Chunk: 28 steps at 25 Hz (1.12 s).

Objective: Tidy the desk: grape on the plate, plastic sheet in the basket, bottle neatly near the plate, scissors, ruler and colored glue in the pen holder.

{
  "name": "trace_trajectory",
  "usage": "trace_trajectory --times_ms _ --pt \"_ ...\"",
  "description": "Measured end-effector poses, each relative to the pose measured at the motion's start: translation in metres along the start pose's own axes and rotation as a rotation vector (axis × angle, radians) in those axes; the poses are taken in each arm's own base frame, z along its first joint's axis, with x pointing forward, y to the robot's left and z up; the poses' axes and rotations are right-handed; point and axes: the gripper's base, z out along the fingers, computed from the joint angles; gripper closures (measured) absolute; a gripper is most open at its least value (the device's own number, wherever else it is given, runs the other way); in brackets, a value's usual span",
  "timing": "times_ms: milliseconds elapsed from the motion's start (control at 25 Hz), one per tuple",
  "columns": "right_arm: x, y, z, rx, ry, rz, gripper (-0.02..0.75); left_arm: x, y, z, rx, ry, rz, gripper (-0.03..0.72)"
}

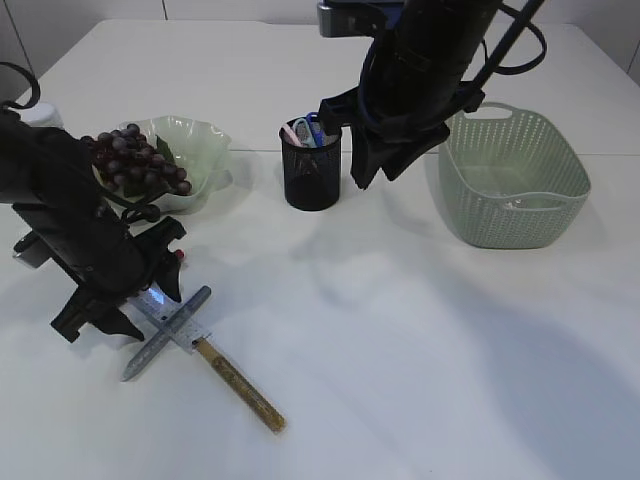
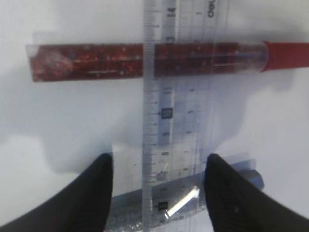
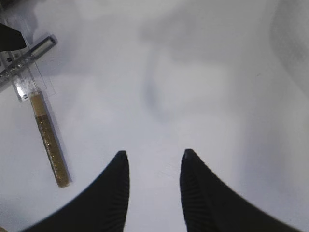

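My left claw (image 2: 157, 193) spread open astride the clear plastic ruler (image 2: 178, 96), ruler lying across red glitter glue tube (image 2: 145, 60), my right claw (image 3: 153, 188) open, empty, above the worktop (image 3: 217, 121)

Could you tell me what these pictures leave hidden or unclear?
- Exterior view: the left gripper hides the ruler's far end.
- Left wrist view: ruler cut off top and bottom.
- Exterior view: pen holder contents too small to identify.
- Bottle: only its white top seen, behind the left arm.
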Motion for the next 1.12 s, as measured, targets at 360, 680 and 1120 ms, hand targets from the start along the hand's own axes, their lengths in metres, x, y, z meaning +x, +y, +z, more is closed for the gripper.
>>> trace_trajectory --times_ms 360,680,1120 --pt "0.0000 0.0000 0.0000 0.000 0.000 -0.004 0.447 0.0000 0.0002 0.0008 -0.002 0.001 0.000 0.253" --pt "0.0000 0.0000 0.0000 0.000 0.000 -0.006 0.447 0.0009 0.0021 0.0006 -0.025 0.011 0.000 0.253" --pt "0.0000 0.0000 0.0000 0.000 0.000 -0.006 0.447 0.0015 0.0018 0.0006 -0.022 0.017 -0.011 0.253"
